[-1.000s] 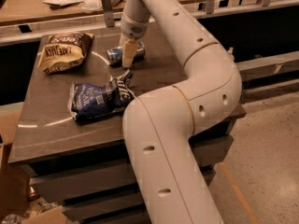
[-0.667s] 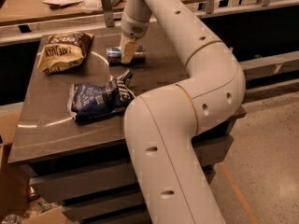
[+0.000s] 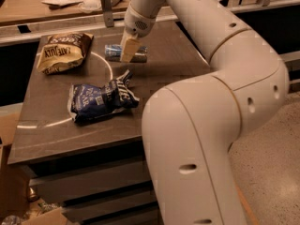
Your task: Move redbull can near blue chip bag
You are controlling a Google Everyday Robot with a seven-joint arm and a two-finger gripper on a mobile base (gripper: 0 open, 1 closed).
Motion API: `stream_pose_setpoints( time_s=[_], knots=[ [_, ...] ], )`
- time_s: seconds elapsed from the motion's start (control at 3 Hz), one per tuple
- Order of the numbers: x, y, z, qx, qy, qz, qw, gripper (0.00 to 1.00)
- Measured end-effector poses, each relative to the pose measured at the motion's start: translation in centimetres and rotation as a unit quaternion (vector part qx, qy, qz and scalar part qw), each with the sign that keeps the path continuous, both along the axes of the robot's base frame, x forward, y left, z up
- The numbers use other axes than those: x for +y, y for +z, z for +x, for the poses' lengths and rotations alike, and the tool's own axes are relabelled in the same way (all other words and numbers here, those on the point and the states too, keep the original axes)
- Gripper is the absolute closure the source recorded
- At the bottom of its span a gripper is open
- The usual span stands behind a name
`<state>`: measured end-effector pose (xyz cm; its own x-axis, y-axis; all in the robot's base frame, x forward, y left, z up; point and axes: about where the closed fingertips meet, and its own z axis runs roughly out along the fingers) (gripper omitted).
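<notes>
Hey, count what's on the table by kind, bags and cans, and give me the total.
Chip bags: 2, the brown bag and the blue bag
Cans: 1, the redbull can, lying on its side
Total: 3
The gripper is down at the can.

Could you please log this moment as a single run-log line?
gripper: at redbull can, far side of table | redbull can: on its side, apart from blue chip bag | brown chip bag: far-left | task: not yet done
</notes>
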<state>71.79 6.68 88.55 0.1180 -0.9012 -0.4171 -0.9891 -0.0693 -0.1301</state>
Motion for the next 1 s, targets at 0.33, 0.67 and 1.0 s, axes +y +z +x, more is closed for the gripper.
stream_pose_setpoints(
  time_s=[0.33,0.67,1.0],
  knots=[
    [0.3,0.0,-3.1,0.017,-0.013,0.009,0.9997,1.0],
    [1.2,-0.6,-5.6,0.028,-0.02,0.017,0.9993,1.0],
    [1.9,-1.1,-7.3,0.036,-0.024,0.023,0.9988,0.84]
  ],
)
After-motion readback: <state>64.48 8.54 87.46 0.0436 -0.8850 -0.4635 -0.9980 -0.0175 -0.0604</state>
